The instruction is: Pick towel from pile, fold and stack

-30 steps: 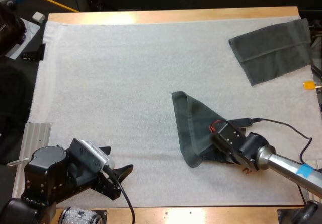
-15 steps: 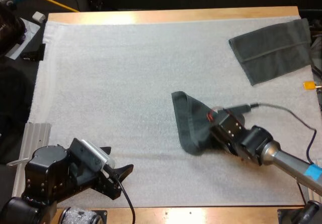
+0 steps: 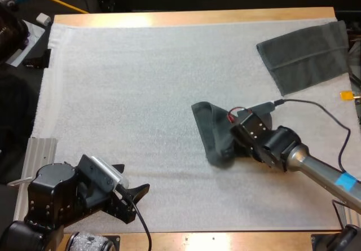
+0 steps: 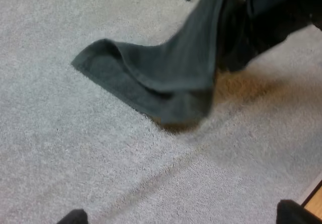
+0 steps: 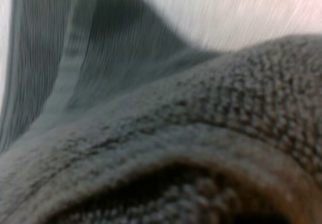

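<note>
A dark grey-green towel lies partly doubled over on the white mat, right of centre. My right gripper is shut on its near edge and holds that edge up off the mat, so the cloth drapes down from it. In the right wrist view the towel's weave is pressed close against the camera. My left gripper rests open at the mat's near left, its fingertips apart with only mat between them, well short of the towel. A second towel, folded flat, lies at the far right.
A metal rail sits off the mat's left edge. Dark equipment and papers lie beyond the table's left side. Bare mat stretches across the left and far middle.
My right gripper has carried the towel's near edge up and toward the far left, folding the cloth over itself. The left arm has stayed still.
</note>
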{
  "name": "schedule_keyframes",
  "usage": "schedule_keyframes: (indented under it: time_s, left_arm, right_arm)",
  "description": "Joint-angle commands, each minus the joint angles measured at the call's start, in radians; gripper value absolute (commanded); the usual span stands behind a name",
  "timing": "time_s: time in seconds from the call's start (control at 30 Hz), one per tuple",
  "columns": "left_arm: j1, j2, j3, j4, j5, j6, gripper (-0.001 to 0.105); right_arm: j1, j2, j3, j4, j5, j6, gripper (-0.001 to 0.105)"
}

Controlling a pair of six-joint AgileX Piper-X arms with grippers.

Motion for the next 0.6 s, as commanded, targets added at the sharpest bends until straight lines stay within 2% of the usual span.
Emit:
schedule_keyframes:
  time_s: [0.0, 0.1, 0.17, 0.2, 0.27, 0.43, 0.5, 0.57]
  left_arm:
    - [-0.003, 0.004, -0.008, -0.017, 0.012, 0.002, 0.070]
    - [-0.004, 0.000, -0.007, -0.015, 0.014, 0.001, 0.070]
    - [-0.002, 0.003, -0.007, -0.018, 0.013, 0.005, 0.070]
    - [-0.004, 0.001, -0.008, -0.017, 0.010, 0.000, 0.071]
    - [-0.004, -0.001, -0.008, -0.021, 0.009, -0.002, 0.071]
    - [-0.004, 0.001, -0.007, -0.026, 0.010, -0.002, 0.071]
    - [-0.003, 0.000, -0.007, -0.026, 0.010, -0.001, 0.071]
    - [-0.004, 0.004, -0.007, -0.027, 0.011, -0.002, 0.071]
  right_arm:
    - [0.000, 0.025, 0.013, 0.069, -0.096, 0.029, 0.001]
    - [0.016, 0.055, 0.016, 0.076, -0.202, 0.062, 0.001]
    - [0.030, 0.068, 0.018, 0.080, -0.235, 0.081, 0.001]
    - [0.014, 0.061, 0.027, 0.094, -0.157, 0.070, 0.000]
    - [0.002, 0.067, 0.046, 0.132, -0.079, 0.072, 0.000]
    - [-0.003, 0.084, 0.047, 0.169, -0.053, 0.081, 0.001]
    - [-0.003, 0.085, 0.043, 0.177, -0.057, 0.083, 0.006]
    - [-0.006, 0.082, 0.038, 0.188, -0.063, 0.086, 0.020]
